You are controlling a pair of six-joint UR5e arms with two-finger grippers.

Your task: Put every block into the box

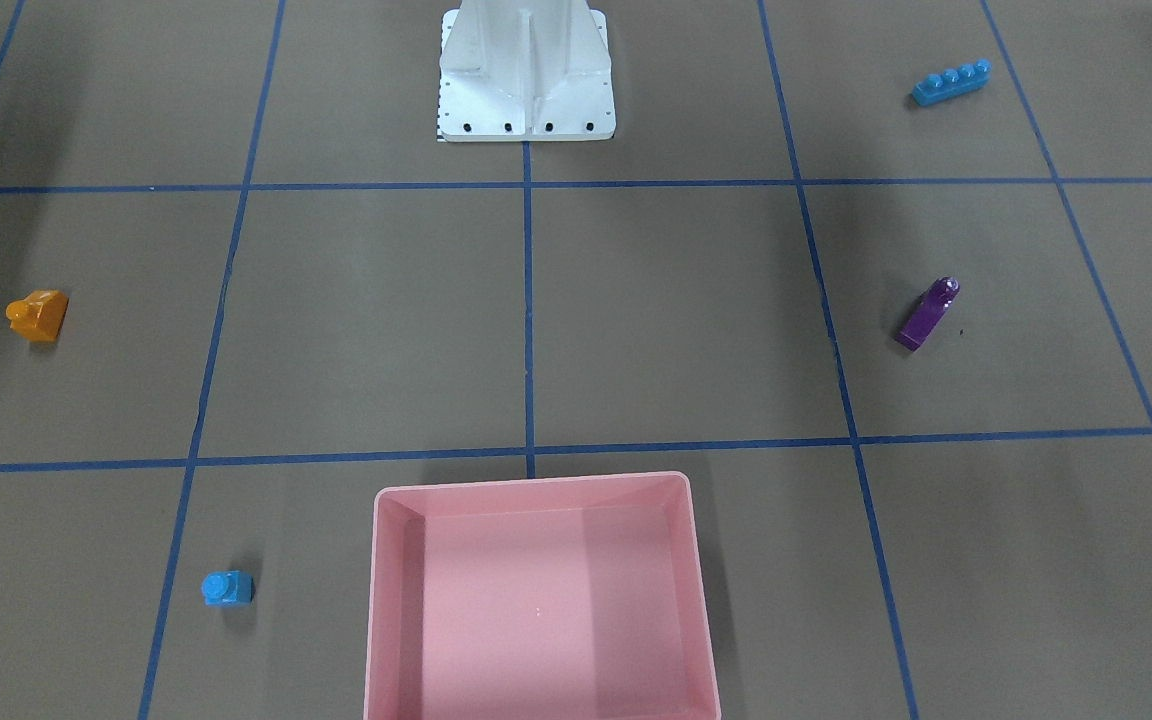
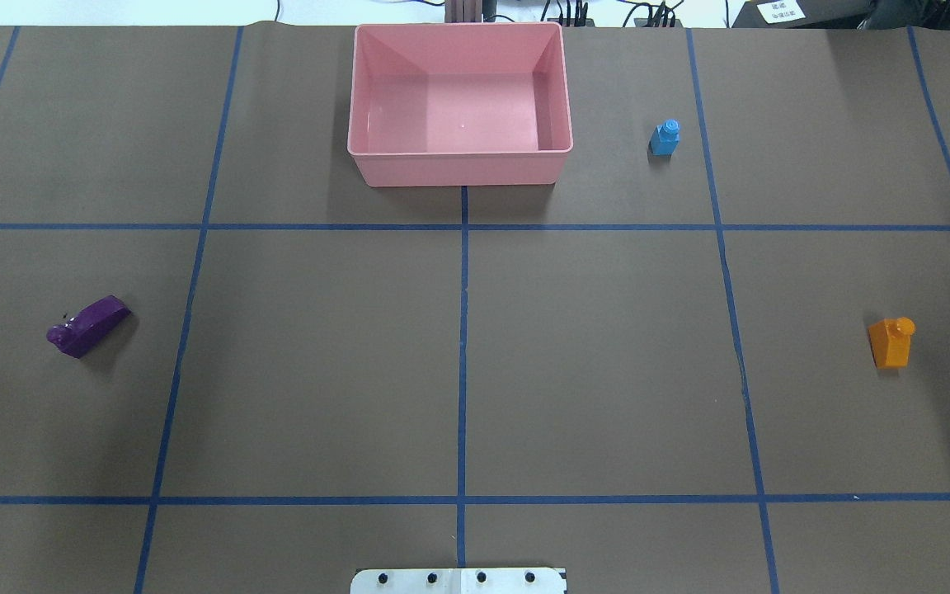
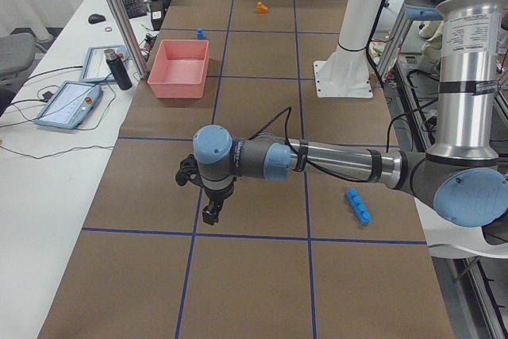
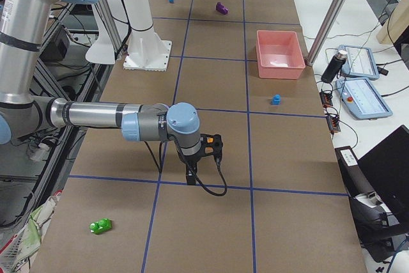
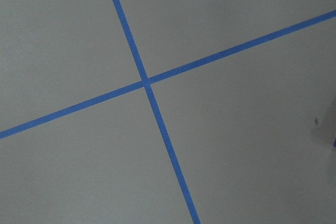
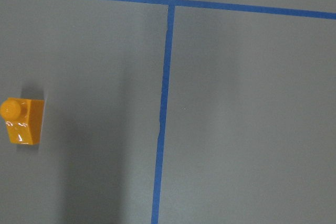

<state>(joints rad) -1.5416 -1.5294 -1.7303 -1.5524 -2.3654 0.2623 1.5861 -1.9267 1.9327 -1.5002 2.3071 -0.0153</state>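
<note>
1. The shallow pink plastic box point(image 1: 536, 488) sits at the edge of the brown paper-covered worktop point(image 1: 686, 320) farthest from the robot, opposite the white metal pedestal base point(image 1: 526, 90); blue tape lines point(image 1: 528, 300) divide the surface into squares
2. Every brick lies outside the box: the small light-blue studded brick point(image 1: 226, 588) is near it on the robot's right, and the orange studded brick point(image 1: 37, 315) lies further out on that side
3. The long purple brick point(image 1: 928, 313) and the long four-stud blue brick point(image 1: 950, 82) lie on the robot's left, well apart; the two-stud green brick point(image 4: 100, 226) lies at the worktop's right end
4. The left end effector point(image 3: 210, 213) hangs pointing down over a tape line near the long blue brick; it is open
5. The right end effector point(image 4: 190, 176) hangs low over the worktop, and it is open too; its wrist view shows the orange brick
6. Beside the box, a white side bench carries a grey tablet-like pendant point(image 3: 70, 105) and a dark bottle point(image 3: 119, 69), with an aluminium post point(image 3: 119, 13) rising at the box's corner
</note>
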